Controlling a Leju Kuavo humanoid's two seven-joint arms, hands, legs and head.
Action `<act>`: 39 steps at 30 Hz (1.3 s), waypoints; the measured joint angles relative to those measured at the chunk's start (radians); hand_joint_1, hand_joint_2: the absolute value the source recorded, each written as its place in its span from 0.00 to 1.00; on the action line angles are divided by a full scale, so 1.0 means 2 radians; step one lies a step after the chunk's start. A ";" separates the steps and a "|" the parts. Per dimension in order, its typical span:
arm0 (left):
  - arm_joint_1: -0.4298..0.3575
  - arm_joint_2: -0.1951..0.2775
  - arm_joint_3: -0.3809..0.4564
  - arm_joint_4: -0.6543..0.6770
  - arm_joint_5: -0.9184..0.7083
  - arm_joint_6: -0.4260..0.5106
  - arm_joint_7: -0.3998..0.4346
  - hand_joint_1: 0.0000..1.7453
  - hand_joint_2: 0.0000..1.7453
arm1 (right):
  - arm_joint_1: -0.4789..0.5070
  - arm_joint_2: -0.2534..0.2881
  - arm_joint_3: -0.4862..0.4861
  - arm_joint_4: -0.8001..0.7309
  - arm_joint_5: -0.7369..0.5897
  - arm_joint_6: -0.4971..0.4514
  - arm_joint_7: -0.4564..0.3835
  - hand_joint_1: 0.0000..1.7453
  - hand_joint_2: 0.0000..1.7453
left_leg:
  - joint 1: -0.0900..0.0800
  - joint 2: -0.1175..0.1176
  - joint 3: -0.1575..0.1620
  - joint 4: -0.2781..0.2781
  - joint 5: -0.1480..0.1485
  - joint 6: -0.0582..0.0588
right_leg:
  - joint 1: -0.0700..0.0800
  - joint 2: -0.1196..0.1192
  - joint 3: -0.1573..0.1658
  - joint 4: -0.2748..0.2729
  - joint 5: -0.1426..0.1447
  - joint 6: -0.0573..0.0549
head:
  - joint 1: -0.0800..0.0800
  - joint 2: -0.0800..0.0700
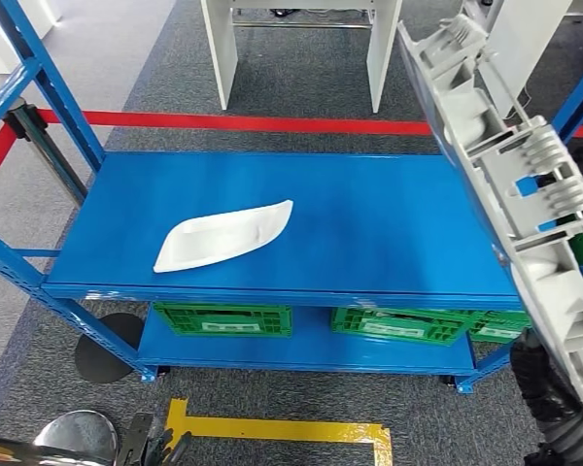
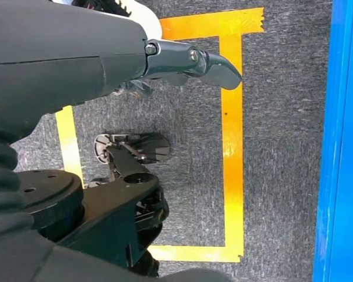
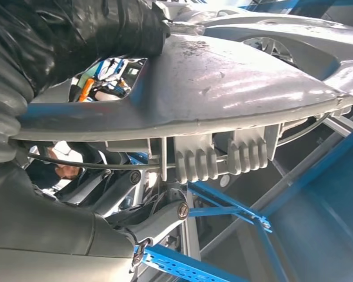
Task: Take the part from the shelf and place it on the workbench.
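A large grey-white moulded part (image 1: 508,184) with ribs and clips stands tilted at the right of the head view, reaching from the top down to my right hand (image 1: 556,398), which grips its lower end. The right wrist view has the same part (image 3: 210,88) close up, with my dark right hand (image 3: 77,35) wrapped over its edge. A second, smaller white curved part (image 1: 222,236) lies flat on the top board of the blue shelf (image 1: 392,223), left of centre. My left hand (image 1: 149,442) hangs low at the bottom left, holding nothing, its fingers (image 2: 192,61) stretched out over the carpet.
Green crates (image 1: 222,318) (image 1: 406,325) sit on the shelf's lower board. A red tape line (image 1: 259,122) crosses the floor behind the shelf, with white table legs (image 1: 222,49) beyond it. Yellow tape (image 1: 274,429) marks the carpet in front. Blue uprights (image 1: 47,87) frame the shelf's left end.
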 joint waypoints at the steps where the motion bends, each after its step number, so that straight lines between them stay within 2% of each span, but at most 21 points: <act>1: 0.000 0.000 0.000 0.000 0.000 0.000 0.000 0.00 0.00 | 0.000 0.000 0.000 0.000 0.000 0.000 0.000 1.00 1.00 | 0.000 0.000 0.000 0.000 0.000 0.000 | 0.000 0.000 0.000 0.000 0.000 0.000 | 0.000 0.000; 18: 0.000 0.002 0.000 0.000 0.007 -0.005 -0.007 0.00 0.00 | -0.001 0.000 0.002 0.003 0.007 0.000 0.003 1.00 1.00 | 0.000 0.000 0.000 0.000 0.000 0.000 | 0.000 0.000 0.000 0.000 0.000 0.000 | 0.000 0.000; 26: 0.000 0.008 0.000 0.000 0.015 -0.014 -0.013 0.00 0.00 | -0.025 -0.001 0.024 0.019 0.015 0.000 0.031 1.00 1.00 | 0.000 0.000 0.000 0.000 0.000 0.000 | 0.000 0.000 0.000 0.000 0.000 0.000 | 0.000 0.000; 35: 0.000 0.012 0.000 0.000 0.015 -0.015 -0.016 0.00 0.00 | -0.028 -0.005 0.034 0.027 0.012 0.000 0.043 1.00 1.00 | 0.000 0.000 0.000 0.000 0.000 0.000 | 0.000 0.000 0.001 0.000 0.000 0.000 | 0.000 0.000; 39: 0.000 0.013 0.000 0.000 0.016 -0.017 -0.017 0.00 0.00 | -0.038 -0.013 0.039 0.032 -0.004 0.000 0.068 1.00 1.00 | 0.000 0.000 0.000 0.000 0.000 0.000 | 0.000 0.000 0.000 0.000 0.000 0.000 | 0.000 0.000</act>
